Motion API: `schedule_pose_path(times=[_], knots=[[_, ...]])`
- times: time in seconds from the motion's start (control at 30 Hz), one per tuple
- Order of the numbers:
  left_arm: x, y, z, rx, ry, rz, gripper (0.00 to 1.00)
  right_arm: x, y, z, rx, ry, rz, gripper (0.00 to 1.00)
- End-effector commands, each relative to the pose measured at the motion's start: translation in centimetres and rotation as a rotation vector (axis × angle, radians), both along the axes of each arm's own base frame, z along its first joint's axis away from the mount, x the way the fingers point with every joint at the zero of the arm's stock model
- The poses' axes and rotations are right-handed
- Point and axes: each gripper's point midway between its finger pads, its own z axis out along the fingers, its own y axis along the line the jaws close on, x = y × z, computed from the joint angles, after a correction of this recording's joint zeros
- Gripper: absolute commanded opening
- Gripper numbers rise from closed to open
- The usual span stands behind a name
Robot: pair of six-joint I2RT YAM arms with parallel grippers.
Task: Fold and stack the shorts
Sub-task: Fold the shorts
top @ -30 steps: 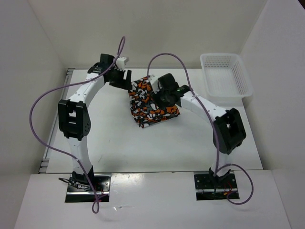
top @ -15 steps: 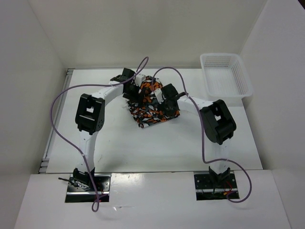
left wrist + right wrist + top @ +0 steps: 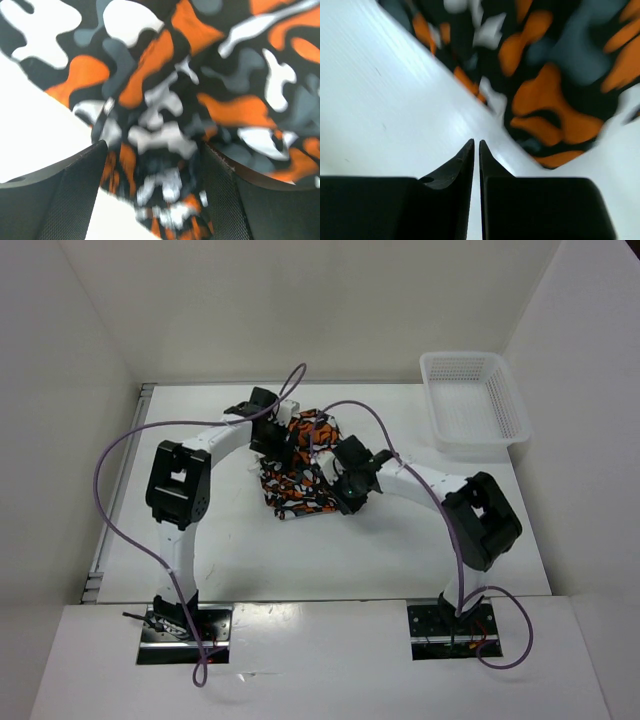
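Left pincer (image 3: 152, 150) wide open astride the shorts (image 3: 295, 485); right pincer (image 3: 476, 146) (arm bent low) closed, empty

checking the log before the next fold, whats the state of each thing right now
shorts: fairly flat, a little wrinkled, lying on the table
left gripper: open, straddling the shorts' fabric
right gripper: shut, holding nothing, over bare table beside the shorts
white mesh basket: upright, nothing seen inside

The left arm (image 3: 178, 485) and right arm (image 3: 482, 518) crowd in over the shorts (image 3: 295, 490) midway up the counter (image 3: 340, 550), whose near half lies open, while the basket (image 3: 475, 405) blocks the far-right corner.
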Motion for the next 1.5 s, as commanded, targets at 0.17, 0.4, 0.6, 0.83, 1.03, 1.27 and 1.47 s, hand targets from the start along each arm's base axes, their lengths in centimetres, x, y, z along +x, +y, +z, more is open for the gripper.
schedule_pose_path(times=[0.17, 0.4, 0.6, 0.83, 1.03, 1.27, 1.47], knots=[[-1.1, -0.4, 13.4, -0.067, -0.149, -0.024, 0.83, 8.7, 4.9, 14.1, 0.402, -0.085, -0.047, 0.12], [-6.4, -3.6, 13.4, -0.129, -0.019, -0.146, 0.81, 20.4, 5.1, 12.7, 0.416, -0.227, -0.321, 0.12], [-12.1, -5.9, 8.0, -0.193, 0.150, -0.251, 0.78, 26.1, 4.8, 8.7, 0.385, -0.253, -0.448, 0.07], [-12.9, -3.8, 0.9, -0.014, 0.200, -0.195, 0.78, 27.7, 4.0, 3.0, 0.324, -0.217, -0.585, 0.02], [-15.4, 0.1, -4.7, 0.186, 0.241, -0.139, 0.78, 31.3, 3.1, 1.7, 0.310, -0.293, -0.753, 0.00], [-15.9, 0.9, -5.4, 0.263, 0.218, -0.137, 0.78, 32.0, 2.0, 2.3, 0.286, -0.328, -0.841, 0.00], [-14.7, 0.0, -2.2, 0.248, 0.164, -0.139, 0.80, 29.6, 2.0, 11.6, 0.347, -0.398, -0.692, 0.19]])
